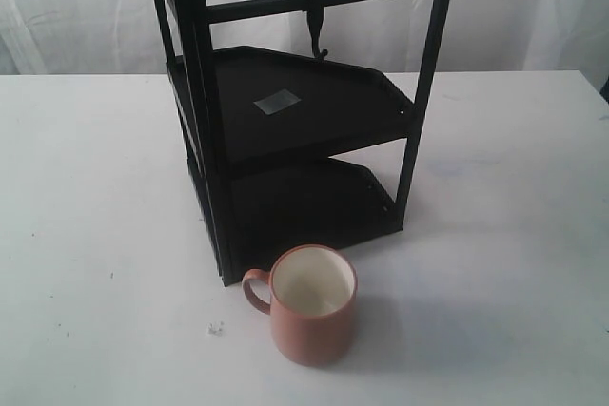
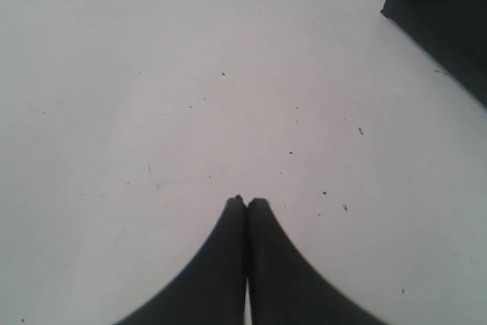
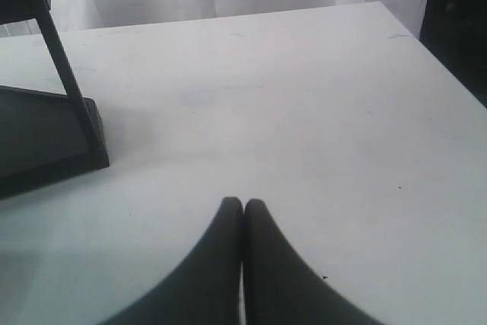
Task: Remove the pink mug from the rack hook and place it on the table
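The pink mug [image 1: 312,316] stands upright on the tabletop [image 1: 495,282], just on the near side of the rack's [image 1: 304,140] front corner, mouth up and handle pointing left. The hook [image 1: 315,33] on the crossbar hangs bare, so the task looks finished. The left jaws and the right jaws are each pressed together on nothing over bare tabletop. Neither wrist view shows the mug, so I cannot tell which arm is nearer.

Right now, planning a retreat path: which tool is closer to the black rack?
Right, probably. The right tool, shut, is some way off from the black rack's base corner; the left tool, also shut, has the rack farther off across the table.
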Available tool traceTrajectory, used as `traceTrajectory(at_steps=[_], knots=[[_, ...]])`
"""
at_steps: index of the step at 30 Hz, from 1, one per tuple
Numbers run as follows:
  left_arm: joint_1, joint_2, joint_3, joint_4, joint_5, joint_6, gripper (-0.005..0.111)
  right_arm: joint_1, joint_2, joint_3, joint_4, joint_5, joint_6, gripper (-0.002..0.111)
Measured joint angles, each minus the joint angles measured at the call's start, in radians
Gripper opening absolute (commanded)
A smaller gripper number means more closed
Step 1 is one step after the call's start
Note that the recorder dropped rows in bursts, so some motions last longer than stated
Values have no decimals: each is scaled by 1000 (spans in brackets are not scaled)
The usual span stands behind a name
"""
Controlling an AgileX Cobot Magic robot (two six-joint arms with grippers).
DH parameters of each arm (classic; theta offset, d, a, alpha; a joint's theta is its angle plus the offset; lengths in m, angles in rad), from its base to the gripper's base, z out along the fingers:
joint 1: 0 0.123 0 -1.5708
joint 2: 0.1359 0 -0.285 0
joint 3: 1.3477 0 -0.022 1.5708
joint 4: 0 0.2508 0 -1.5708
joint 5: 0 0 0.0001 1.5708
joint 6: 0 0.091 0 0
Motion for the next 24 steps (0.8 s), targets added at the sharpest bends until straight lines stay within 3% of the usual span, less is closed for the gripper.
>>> traceTrajectory(at_steps=[24], knots=[[0, 0, 0, 0, 0, 0, 0, 0, 0, 0, 0, 0, 2, 0]])
